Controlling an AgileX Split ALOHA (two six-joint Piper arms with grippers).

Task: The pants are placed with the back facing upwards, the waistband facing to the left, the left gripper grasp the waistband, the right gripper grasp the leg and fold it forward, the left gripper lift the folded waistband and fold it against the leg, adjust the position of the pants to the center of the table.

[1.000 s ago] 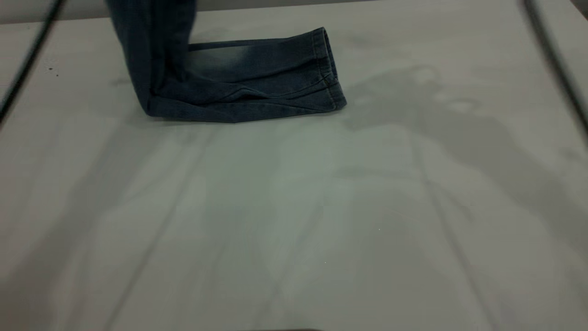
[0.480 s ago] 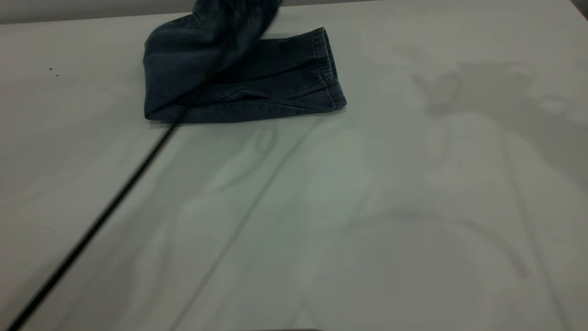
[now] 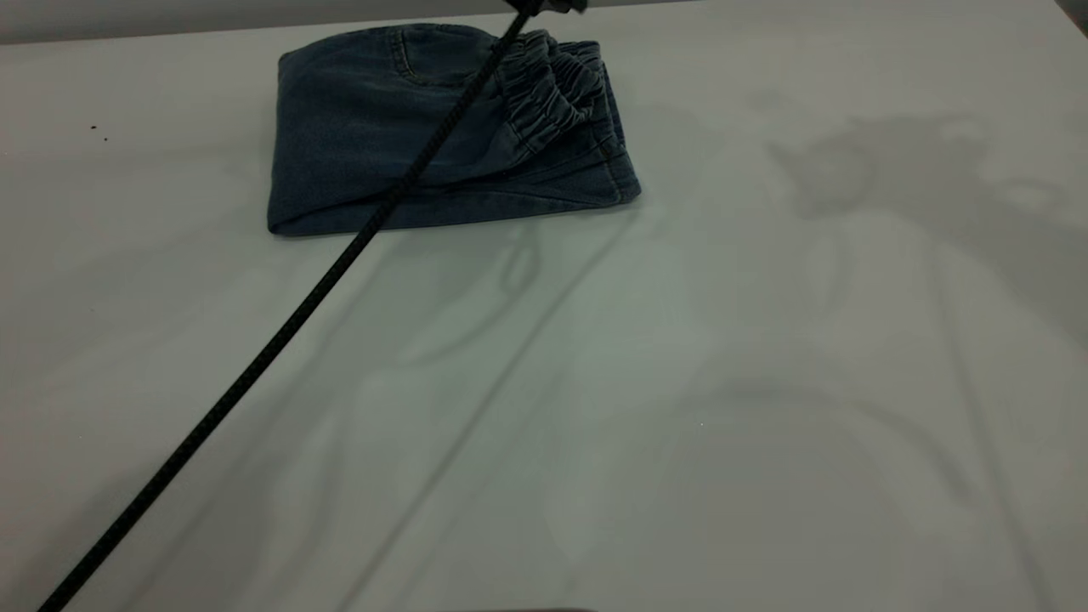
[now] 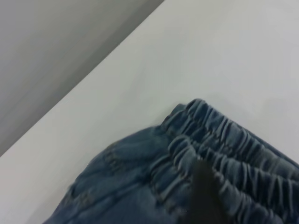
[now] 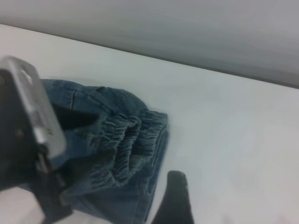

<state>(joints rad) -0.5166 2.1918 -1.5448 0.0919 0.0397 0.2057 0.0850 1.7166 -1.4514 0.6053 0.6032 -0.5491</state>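
Note:
The pants (image 3: 382, 127), blue denim jeans, lie folded at the far side of the white table (image 3: 595, 382). The ruched waistband (image 3: 552, 93) rests on top of the leg (image 3: 595, 183), near its stitched hems. My left gripper (image 3: 557, 6) shows only at the top edge of the exterior view, right above the waistband. In the left wrist view one dark finger (image 4: 203, 193) lies on the waistband (image 4: 233, 154), and the gripper is open over it. My right gripper (image 5: 210, 203) hovers open over bare table beside the pants (image 5: 117, 154), with one finger (image 5: 174, 198) showing.
The left arm's black cable (image 3: 280, 340) runs diagonally across the table from the near left corner up over the pants. A grey wall (image 5: 187, 32) stands behind the table's far edge. Arm shadows fall on the right side of the table.
The waistband half, held up at the left a second ago, has swung over to the right and come down onto the leg. The cable swept in across the table.

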